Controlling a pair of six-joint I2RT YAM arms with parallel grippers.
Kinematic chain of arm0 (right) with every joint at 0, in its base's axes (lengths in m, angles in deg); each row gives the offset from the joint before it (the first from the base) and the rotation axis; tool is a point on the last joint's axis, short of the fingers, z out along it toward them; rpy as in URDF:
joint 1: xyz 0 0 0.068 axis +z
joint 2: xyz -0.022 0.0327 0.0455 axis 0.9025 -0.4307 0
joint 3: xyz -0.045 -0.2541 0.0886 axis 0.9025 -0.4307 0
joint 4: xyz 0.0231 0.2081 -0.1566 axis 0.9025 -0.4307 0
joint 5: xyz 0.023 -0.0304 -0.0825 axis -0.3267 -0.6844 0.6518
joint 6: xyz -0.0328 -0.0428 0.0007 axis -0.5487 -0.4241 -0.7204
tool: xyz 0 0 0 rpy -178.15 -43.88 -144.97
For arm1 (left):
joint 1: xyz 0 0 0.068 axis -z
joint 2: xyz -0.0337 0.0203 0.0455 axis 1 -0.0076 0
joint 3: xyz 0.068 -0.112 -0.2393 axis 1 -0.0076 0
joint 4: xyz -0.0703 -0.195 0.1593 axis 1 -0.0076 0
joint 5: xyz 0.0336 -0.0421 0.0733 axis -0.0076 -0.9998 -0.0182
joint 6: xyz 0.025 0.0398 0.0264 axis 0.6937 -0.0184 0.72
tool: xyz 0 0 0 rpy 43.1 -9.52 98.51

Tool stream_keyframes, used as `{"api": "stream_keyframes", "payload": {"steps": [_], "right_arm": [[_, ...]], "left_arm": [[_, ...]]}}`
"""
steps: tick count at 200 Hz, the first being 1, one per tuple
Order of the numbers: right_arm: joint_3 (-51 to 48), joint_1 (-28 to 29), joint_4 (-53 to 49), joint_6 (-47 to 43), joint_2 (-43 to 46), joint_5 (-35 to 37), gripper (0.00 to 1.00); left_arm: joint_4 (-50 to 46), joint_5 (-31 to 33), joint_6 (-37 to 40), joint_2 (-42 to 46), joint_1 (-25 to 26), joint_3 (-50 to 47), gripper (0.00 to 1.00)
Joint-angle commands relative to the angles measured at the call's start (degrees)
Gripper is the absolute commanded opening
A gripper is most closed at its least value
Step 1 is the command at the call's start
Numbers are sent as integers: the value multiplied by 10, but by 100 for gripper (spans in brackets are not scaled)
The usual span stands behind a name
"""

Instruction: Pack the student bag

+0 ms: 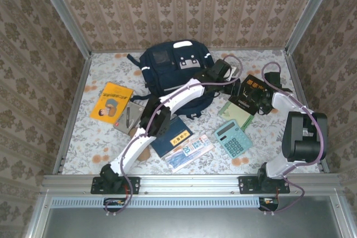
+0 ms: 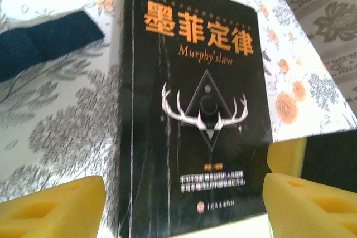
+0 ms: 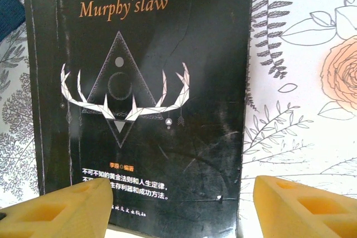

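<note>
Right of the bag (image 1: pixel 167 68), above a black book (image 1: pixel 254 96) on the counter (image 1: pixel 100 137): left pincer (image 2: pixel 184 193) and right pincer (image 3: pixel 181 193), both spread, pinching nothing. Bag flat, just beside the left pincer, farther from the right.

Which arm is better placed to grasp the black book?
Probably right: the right gripper, open, frames the black book squarely; the left arm stretches far across the table.
</note>
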Motion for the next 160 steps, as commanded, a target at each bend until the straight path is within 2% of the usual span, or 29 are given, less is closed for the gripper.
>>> {"api": "stream_keyframes", "payload": {"steps": [1,28,53,76,118,160], "right_arm": [[16,-14,0,6,-17,18,68],[36,-25,-7,3,-46,31,69],[66,-29,-18,-5,-88,9,69],[76,-29,1,-8,-113,-41,67],[95,-24,29,-24,-157,-159,59],[88,-16,43,-21,-164,-177,58]], "left_arm": [[-21,-29,-18,-54,-7,33,76],[-17,-40,-33,-72,-8,30,75],[-34,-50,-32,-72,-7,22,74],[-37,-76,-43,-72,-6,19,74],[-28,-144,-52,-73,3,7,68],[3,-218,-73,-62,4,0,64]]}}
